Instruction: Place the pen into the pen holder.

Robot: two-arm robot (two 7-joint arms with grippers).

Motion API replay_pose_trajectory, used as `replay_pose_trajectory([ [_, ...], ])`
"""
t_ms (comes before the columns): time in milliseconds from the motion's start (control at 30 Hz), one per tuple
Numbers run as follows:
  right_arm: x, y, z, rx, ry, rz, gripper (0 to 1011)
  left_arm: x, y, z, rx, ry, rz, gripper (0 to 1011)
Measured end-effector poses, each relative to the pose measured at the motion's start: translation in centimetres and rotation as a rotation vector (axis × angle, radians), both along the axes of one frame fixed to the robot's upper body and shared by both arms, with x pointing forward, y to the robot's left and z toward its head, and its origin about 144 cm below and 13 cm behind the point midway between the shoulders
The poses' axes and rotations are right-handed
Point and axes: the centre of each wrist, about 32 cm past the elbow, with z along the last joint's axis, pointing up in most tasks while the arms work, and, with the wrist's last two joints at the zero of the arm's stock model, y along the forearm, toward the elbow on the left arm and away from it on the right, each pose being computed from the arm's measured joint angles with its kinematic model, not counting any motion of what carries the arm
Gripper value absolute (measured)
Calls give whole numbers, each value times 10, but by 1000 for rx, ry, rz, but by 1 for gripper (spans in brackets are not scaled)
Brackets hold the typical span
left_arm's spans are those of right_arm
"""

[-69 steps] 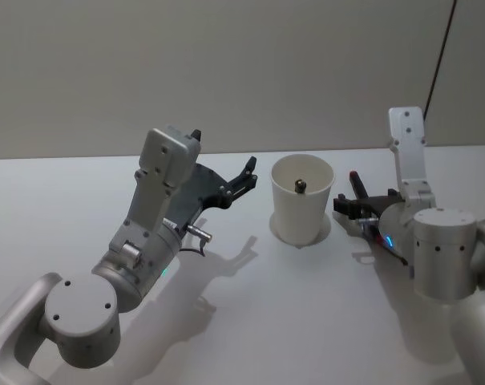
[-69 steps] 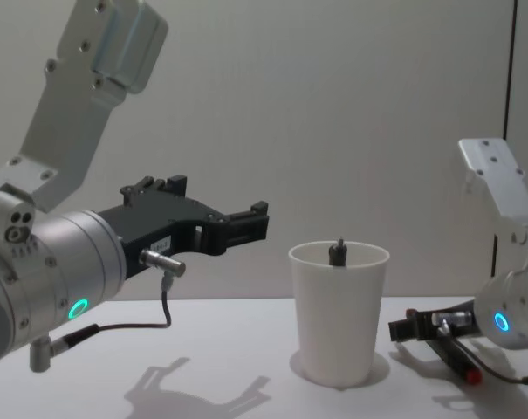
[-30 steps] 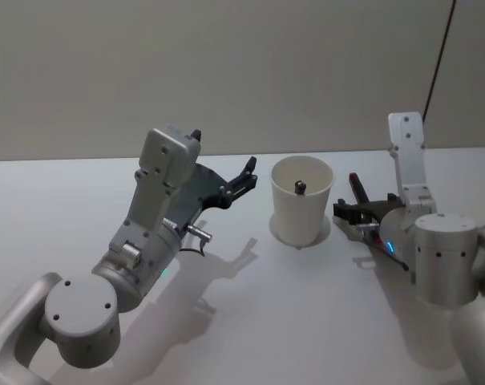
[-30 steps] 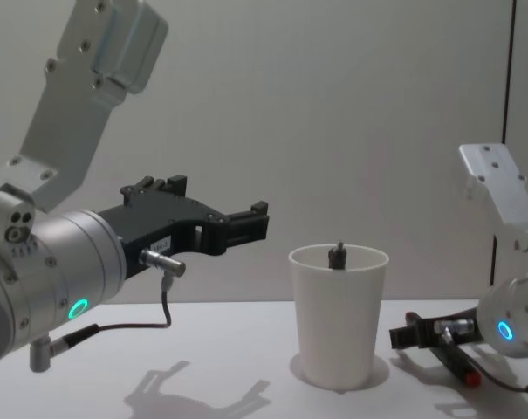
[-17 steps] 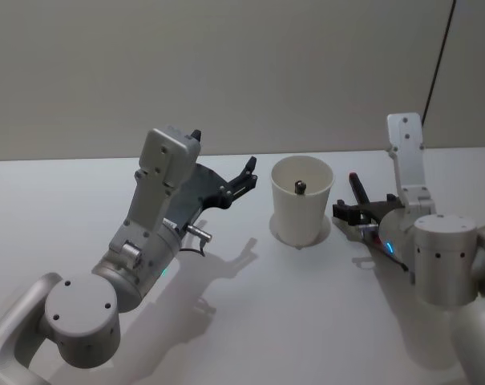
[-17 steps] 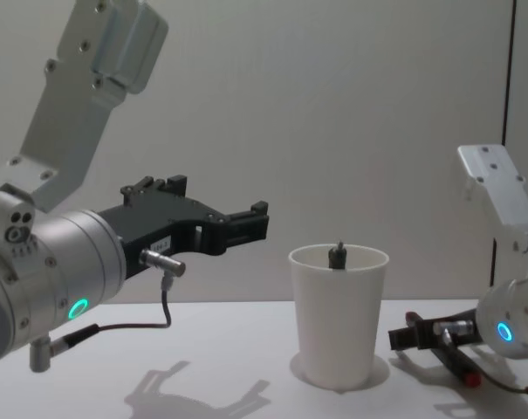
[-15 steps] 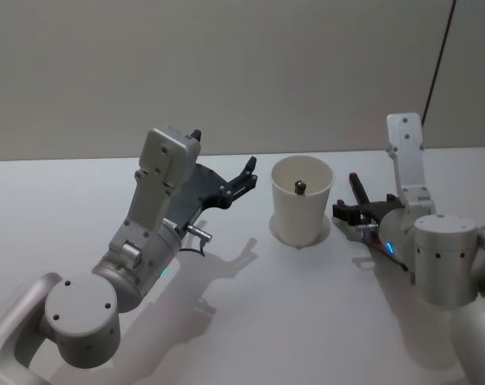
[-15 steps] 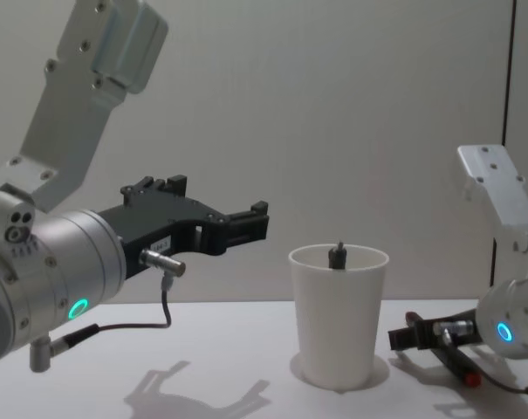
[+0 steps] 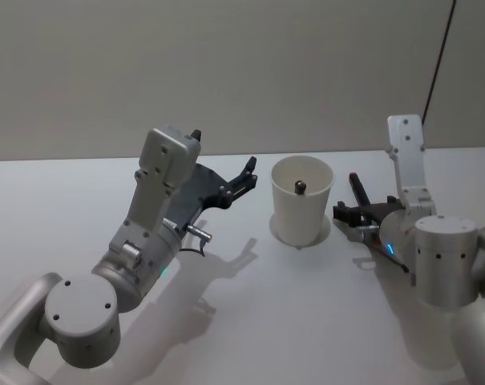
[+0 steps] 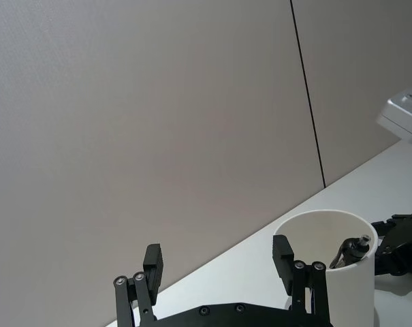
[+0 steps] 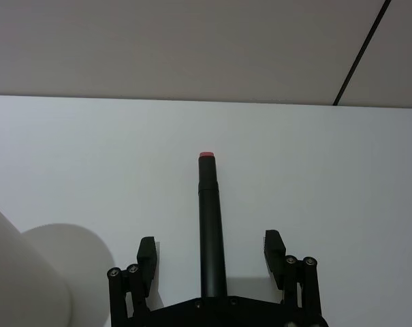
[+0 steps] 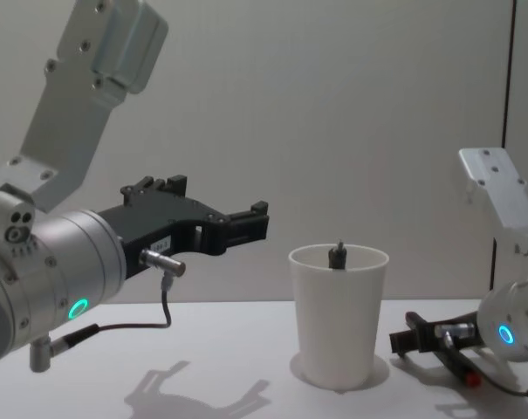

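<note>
The pen holder (image 9: 302, 210), a white paper cup, stands upright mid-table, also in the chest view (image 12: 338, 319) and left wrist view (image 10: 342, 279). A dark pen tip (image 9: 301, 186) pokes up inside it (image 12: 337, 254). To its right a black pen (image 11: 209, 218) with a red end lies flat on the table (image 9: 355, 186) (image 12: 457, 361). My right gripper (image 11: 210, 245) is open low over this pen, one finger on each side (image 9: 358, 210) (image 12: 421, 339). My left gripper (image 9: 246, 176) hangs open in the air left of the cup (image 12: 250, 223) (image 10: 218, 252), holding nothing.
The white table (image 9: 250, 321) ends at a plain grey wall close behind the cup. A dark seam (image 9: 438, 56) runs down the wall at the far right. Open tabletop lies in front of the cup between the two arms.
The right arm has sunk slightly toward the table over the lying pen. The left arm, the cup and both pens have not moved.
</note>
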Motion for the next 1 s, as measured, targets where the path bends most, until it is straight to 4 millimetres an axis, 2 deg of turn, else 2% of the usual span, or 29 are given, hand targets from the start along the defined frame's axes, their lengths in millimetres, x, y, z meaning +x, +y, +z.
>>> replay_pose_trajectory([
  [133,0,0,0,1,1,0,981,0,0,0,0,0,0,1001],
  [267,0,0,0,1,2,0,900,0,0,0,0,0,0,1001],
  [400,0,0,0,1,2,0,765,0,0,0,0,0,0,1001],
  [500,0,0,-1,1,3,0,711,0,0,0,0,0,0,1001],
  [700,0,0,-1,2,3,0,485,0,0,0,0,0,0,1001],
  [767,0,0,-1,1,4,-1,450,0,0,0,0,0,0,1001],
  [867,0,0,-1,1,4,-1,305,0,0,0,0,0,0,1001],
  [967,0,-1,-1,0,6,-2,250,0,0,0,0,0,0,1001],
  [1000,0,-1,-1,0,6,-2,203,0,0,0,0,0,0,1001],
])
